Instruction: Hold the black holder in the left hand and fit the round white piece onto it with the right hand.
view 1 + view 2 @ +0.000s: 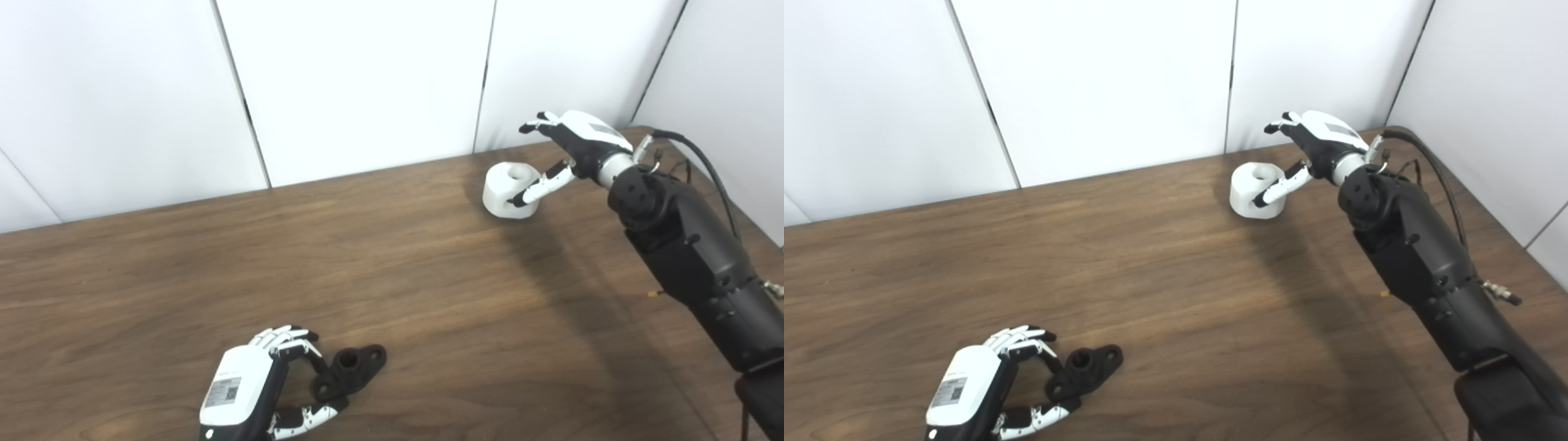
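The black holder [350, 370] lies flat on the wooden table [392, 275] at the front left, a flange with a raised round socket. My left hand [257, 386] is right beside it, fingers and thumb open around its near end, touching or almost touching it. The round white piece [510, 189] stands on the table at the far right. My right hand [566, 153] is open just right of it, thumb across its front face and fingers spread above its far side. The piece rests on the table. Both show in the right eye view: holder [1085, 368], piece [1257, 189].
White wall panels [367, 79] stand along the table's far edge and right side. A black cable [704, 162] loops over my right forearm near the table's right edge.
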Controlling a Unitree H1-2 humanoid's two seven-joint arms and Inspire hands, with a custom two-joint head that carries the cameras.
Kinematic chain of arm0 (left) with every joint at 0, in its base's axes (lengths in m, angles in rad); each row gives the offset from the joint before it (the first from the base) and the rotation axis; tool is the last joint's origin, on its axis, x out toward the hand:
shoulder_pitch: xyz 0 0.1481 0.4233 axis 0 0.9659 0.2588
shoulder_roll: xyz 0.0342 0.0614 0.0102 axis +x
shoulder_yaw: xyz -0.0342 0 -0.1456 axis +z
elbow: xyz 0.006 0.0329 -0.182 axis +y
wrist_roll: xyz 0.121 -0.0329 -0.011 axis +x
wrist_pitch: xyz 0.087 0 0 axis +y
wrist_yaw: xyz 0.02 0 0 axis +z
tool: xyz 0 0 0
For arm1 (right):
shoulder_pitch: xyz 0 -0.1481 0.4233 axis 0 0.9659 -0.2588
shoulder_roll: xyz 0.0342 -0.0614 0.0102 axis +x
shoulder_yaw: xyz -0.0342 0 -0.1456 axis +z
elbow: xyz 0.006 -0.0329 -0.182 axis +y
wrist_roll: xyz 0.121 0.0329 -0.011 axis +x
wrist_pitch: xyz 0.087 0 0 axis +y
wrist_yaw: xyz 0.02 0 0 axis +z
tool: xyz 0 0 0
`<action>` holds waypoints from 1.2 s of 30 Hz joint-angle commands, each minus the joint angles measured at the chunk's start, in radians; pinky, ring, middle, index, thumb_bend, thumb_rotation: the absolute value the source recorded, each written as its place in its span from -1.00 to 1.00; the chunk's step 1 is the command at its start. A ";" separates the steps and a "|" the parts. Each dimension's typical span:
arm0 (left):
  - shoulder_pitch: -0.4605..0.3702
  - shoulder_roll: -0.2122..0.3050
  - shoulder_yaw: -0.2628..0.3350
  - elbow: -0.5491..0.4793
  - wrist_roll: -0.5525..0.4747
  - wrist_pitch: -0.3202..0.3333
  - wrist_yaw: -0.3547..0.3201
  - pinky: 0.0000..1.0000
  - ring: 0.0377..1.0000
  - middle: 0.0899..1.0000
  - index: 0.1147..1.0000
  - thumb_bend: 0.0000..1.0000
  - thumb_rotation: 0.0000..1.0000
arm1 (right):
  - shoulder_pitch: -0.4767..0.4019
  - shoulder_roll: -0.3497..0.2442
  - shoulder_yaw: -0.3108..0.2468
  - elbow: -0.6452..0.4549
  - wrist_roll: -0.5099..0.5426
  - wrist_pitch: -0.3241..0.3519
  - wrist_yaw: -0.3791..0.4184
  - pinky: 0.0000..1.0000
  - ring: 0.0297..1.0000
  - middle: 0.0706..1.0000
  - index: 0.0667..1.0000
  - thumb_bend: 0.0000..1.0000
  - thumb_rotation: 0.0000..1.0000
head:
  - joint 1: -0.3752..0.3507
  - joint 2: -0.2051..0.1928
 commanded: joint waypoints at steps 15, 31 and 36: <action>0.035 0.000 -0.005 0.034 0.013 0.047 -0.066 0.65 0.65 0.48 -0.16 0.04 -0.91 | -0.081 -0.021 0.039 0.068 -0.063 -0.033 -0.011 1.00 1.00 1.00 0.69 0.96 -0.35 | 0.007 -0.009; 0.037 -0.010 -0.004 0.030 0.017 0.050 -0.068 0.65 0.66 0.49 -0.16 0.04 -0.91 | -0.096 -0.009 0.045 0.139 -0.064 -0.059 -0.053 1.00 1.00 1.00 0.59 0.87 -0.38 | 0.018 -0.011; 0.038 -0.014 -0.006 0.026 0.030 0.054 -0.067 0.64 0.66 0.49 -0.16 0.04 -0.91 | -0.093 -0.010 0.041 0.147 -0.057 -0.072 -0.066 1.00 1.00 1.00 0.54 0.86 -0.37 | 0.020 -0.010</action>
